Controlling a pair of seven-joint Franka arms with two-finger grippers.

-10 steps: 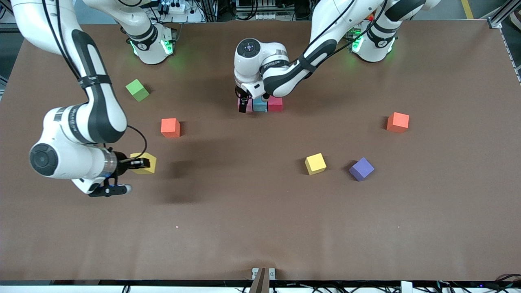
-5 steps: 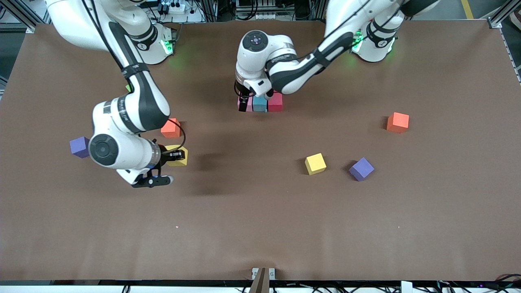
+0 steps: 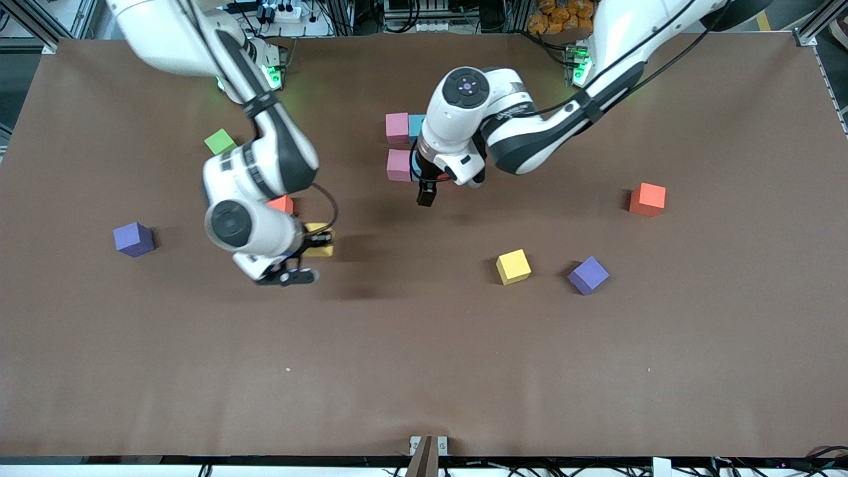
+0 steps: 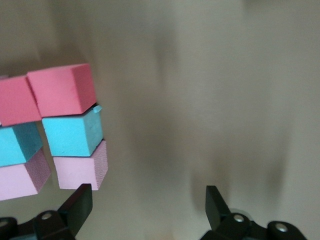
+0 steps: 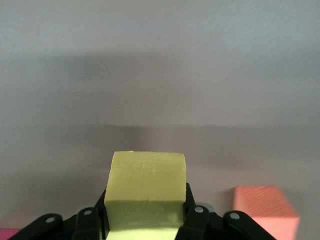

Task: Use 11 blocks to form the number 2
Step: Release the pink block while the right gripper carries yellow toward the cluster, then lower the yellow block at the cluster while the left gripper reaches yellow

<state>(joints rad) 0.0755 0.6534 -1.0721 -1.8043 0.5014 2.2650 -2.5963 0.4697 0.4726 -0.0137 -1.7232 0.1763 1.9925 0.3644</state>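
Observation:
Blocks of the number 2 [image 3: 399,146] sit in two touching rows near the arms' bases: pink [image 3: 397,127] and blue [image 3: 416,124], then pink [image 3: 399,165]; the left arm hides the others. The left wrist view shows each row as red [image 4: 62,90], blue [image 4: 72,134], pink [image 4: 80,170]. My left gripper [image 3: 425,191] [image 4: 147,195] stands open and empty over bare table beside these rows. My right gripper [image 3: 317,242] [image 5: 146,202] is shut on a yellow block [image 3: 322,238] [image 5: 147,180], over the table beside an orange-red block [image 3: 283,203] [image 5: 265,207].
Loose blocks lie around: orange [image 3: 648,199], yellow [image 3: 513,266] and purple [image 3: 588,275] toward the left arm's end, another purple [image 3: 133,238] and a green cube [image 3: 220,141] toward the right arm's end. The brown table [image 3: 424,371] stretches wide nearer the front camera.
My right gripper has carried the yellow block toward the table's middle, uncovering a purple block. The left gripper has drawn away from the block rows, which now show a second row.

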